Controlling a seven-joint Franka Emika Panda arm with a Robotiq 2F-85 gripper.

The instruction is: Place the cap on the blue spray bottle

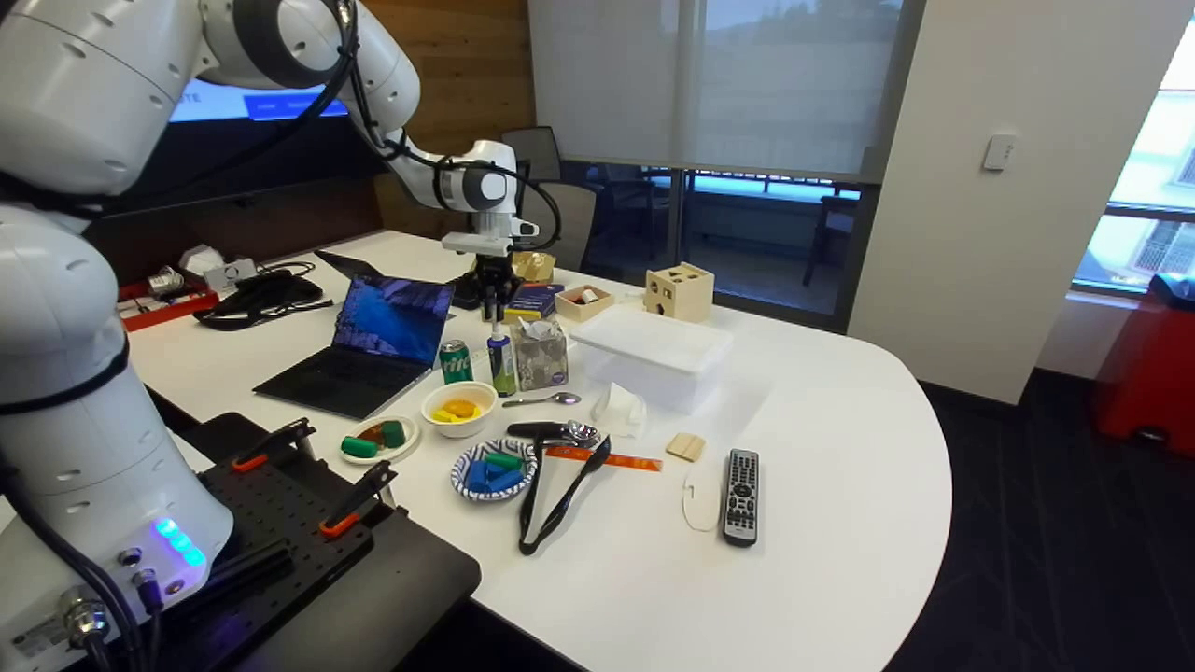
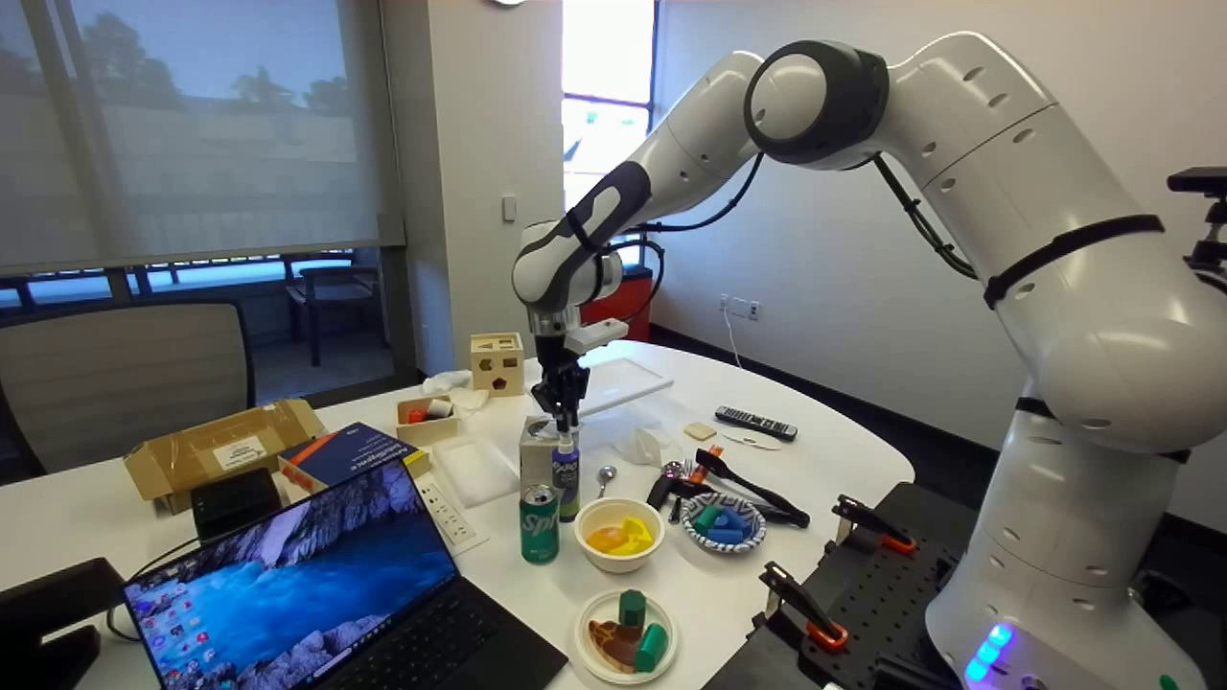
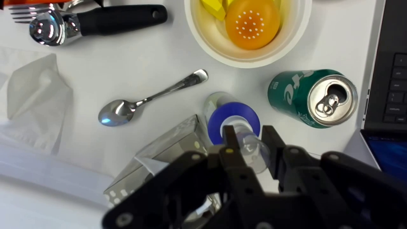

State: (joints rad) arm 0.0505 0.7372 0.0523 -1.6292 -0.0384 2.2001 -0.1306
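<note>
Gripper [image 3: 250, 135] directed down over the blue spray bottle [image 1: 502, 366]. In the wrist view I see the clear cap [image 3: 254, 154] between the two fingertips, one finger against each side; I am clamped on it. The cap is at the bottle's white top [image 3: 234, 120]; from these angles I cannot tell whether it is seated or only held there. Bottle stands upright on the table [image 1: 822, 448].

Surroundings: tissue box [image 1: 541, 362] just beside the bottle; I cannot tell if they touch. Green Sprite can [image 2: 540, 525] upright near the bottle, its top opened. Metal spoon [image 3: 122, 110] lies flat close by. White bowl [image 3: 244, 63], also near, holds an orange piece [image 3: 252, 24] with white dots, plus yellow pieces [image 3: 214, 7]. Past the spoon, a patterned bowl [image 1: 493, 446] holds blue pieces [image 1: 481, 478] and green ones. Laptop [image 1: 392, 322] unfolded, screen lit. Remote [image 1: 742, 497] well apart from the bottle. In both exterior views my arm [image 2: 700, 134] reaches out above the table, gripper at its end.
</note>
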